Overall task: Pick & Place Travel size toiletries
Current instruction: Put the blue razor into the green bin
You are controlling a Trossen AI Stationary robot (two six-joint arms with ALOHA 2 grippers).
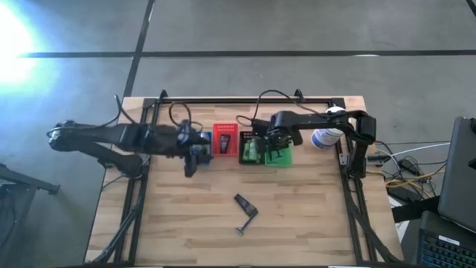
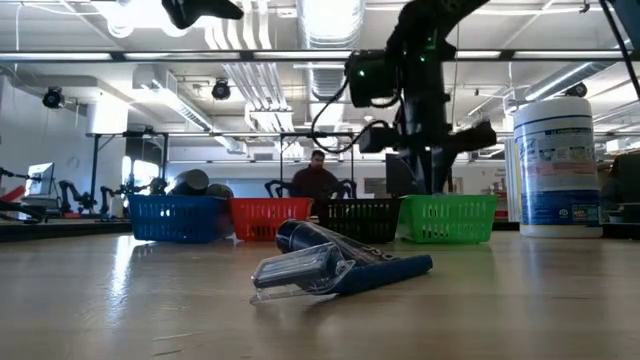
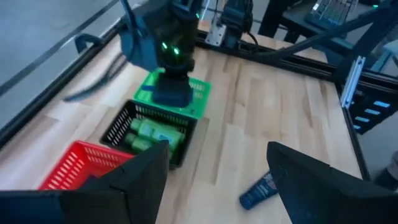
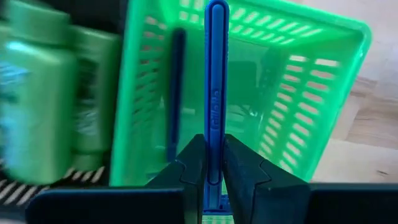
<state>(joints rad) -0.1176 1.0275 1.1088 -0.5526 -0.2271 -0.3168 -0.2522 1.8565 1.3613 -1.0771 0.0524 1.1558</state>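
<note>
- The right gripper point(image 4: 211, 177) has its fingers clamped on a slim blue razor handle point(image 4: 215, 93), held lengthwise over the green basket point(image 4: 323, 99).
- A second dark blue stick point(image 4: 176, 93) lies inside that green basket.
- From above, the right gripper point(image 1: 277, 147) hangs over the green basket point(image 1: 282, 158), in the row of baskets near the desk's far edge.
- Just beside it, the black basket point(image 1: 244, 152) holds green bottles point(image 3: 152, 132).
- Next along stand the red basket point(image 1: 224, 139) and the blue basket point(image 2: 180, 218).
- The left gripper point(image 1: 195, 152) hovers near the blue basket's place, its fingers point(image 3: 134, 180) spread apart and empty.
- Two items remain on the bare wood toward the desk's near edge: a dark tube point(image 1: 242, 202) and a razor point(image 1: 246, 222), touching.
- A white round container point(image 1: 325, 138) stands towards the far right corner.
</note>
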